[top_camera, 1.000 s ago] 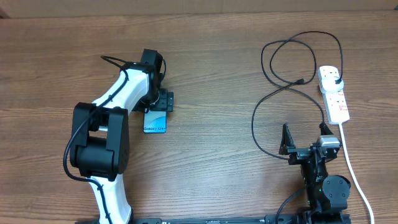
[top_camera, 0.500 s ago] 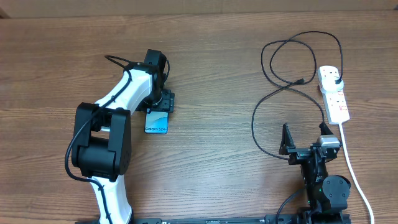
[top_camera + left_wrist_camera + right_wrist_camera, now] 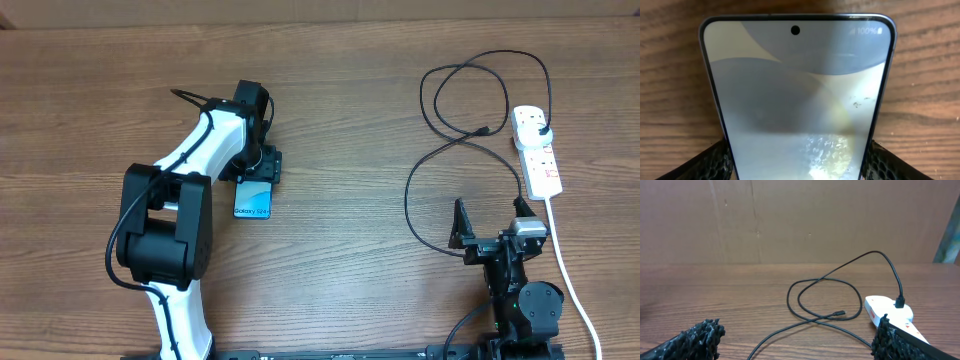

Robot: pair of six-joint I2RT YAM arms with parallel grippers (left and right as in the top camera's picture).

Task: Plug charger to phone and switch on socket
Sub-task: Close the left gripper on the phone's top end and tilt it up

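The right gripper (image 3: 490, 224) is sitting nearest the robot's side of the table (image 3: 340, 280), its fingers spread wide and holding nothing. A loop of the charger (image 3: 422, 95) is curving just beside it. The thin black cable is winding away in loose loops across the right half of the wood.

Further out on the left, the left gripper (image 3: 256, 170) is clenching the phone (image 3: 252, 199) by its two long edges. The wrist view shows a finger pressing each side. The phone is lying flat and screen up, well apart from the cable.

Beyond, on the far right, the connector tip (image 3: 485, 130) is resting loose on the table near the socket (image 3: 537, 152). The plug head (image 3: 540, 127) is sitting in the strip's far end, and the white cord (image 3: 562, 255) is trailing back toward the near edge
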